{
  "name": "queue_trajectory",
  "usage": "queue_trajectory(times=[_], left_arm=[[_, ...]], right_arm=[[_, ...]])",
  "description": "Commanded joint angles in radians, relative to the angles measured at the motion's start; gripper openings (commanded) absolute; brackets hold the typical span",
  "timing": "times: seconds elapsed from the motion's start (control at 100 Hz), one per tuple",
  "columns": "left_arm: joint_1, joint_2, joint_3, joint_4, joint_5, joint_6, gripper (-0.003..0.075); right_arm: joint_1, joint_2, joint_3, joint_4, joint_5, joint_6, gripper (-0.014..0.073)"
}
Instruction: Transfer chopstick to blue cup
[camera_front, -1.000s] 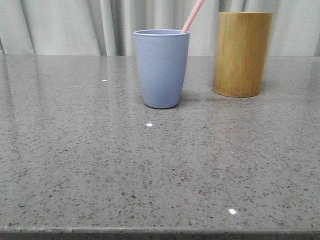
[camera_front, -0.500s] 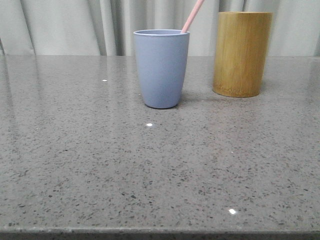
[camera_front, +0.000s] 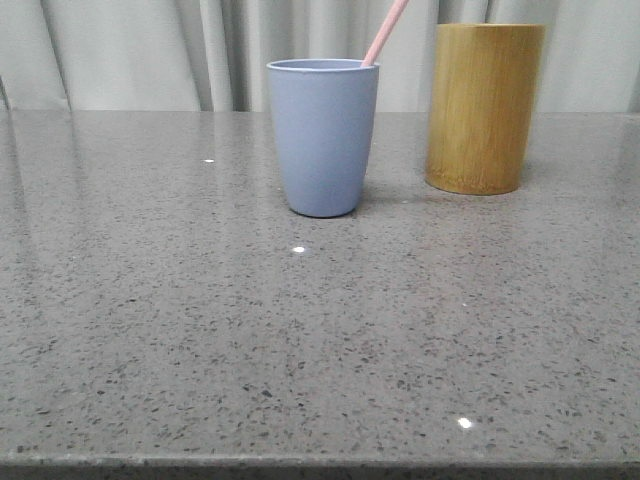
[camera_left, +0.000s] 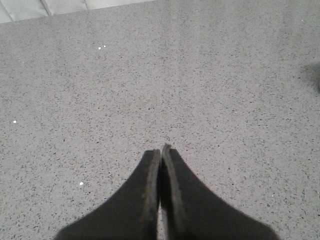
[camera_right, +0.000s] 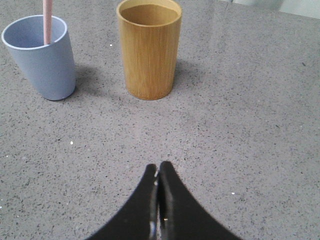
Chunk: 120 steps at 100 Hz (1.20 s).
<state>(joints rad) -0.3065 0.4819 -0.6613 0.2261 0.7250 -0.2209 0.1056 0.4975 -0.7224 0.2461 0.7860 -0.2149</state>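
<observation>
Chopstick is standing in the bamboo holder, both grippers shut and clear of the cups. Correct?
Not quite. The chopstick stands in the blue cup, not the bamboo holder, as the right wrist view shows. The left gripper and right gripper are shut, clear of both cups.

A cup (camera_front: 322, 137) stands upright on a table (camera_front: 300, 340), toward its far side. A chopstick (camera_front: 385, 32) stands inside the cup, leaning right against its rim. A taller wooden holder (camera_front: 484, 108) stands near the cup, to its right and slightly farther back.
</observation>
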Motion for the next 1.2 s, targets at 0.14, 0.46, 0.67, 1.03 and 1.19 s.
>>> queue_trajectory(times=[0.14, 0.46, 0.67, 1.03, 1.19], left_arm=[[0.003, -0.003, -0.026, -0.011, -0.076, -0.006, -0.0019], [0.087, -0.151, 0.054, -0.011, -0.304, -0.004, -0.0019], [0.229, -0.337, 0.234, -0.051, -0.485, -0.001, -0.0019], [0.284, -0.520, 0.553, -0.259, -0.648, 0.191, -0.0019], [0.284, -0.520, 0.614, -0.260, -0.698, 0.191, -0.0019]], right_arm=[[-0.007, 0.003, -0.025, 0.001, -0.063, -0.004, -0.0068], [-0.007, 0.003, -0.025, 0.001, -0.063, -0.004, -0.0068], [-0.007, 0.003, -0.025, 0.001, -0.063, -0.004, -0.0068], [-0.007, 0.003, -0.025, 0.001, -0.063, -0.004, -0.0068], [-0.007, 0.003, -0.025, 0.001, -0.063, -0.004, -0.0068]])
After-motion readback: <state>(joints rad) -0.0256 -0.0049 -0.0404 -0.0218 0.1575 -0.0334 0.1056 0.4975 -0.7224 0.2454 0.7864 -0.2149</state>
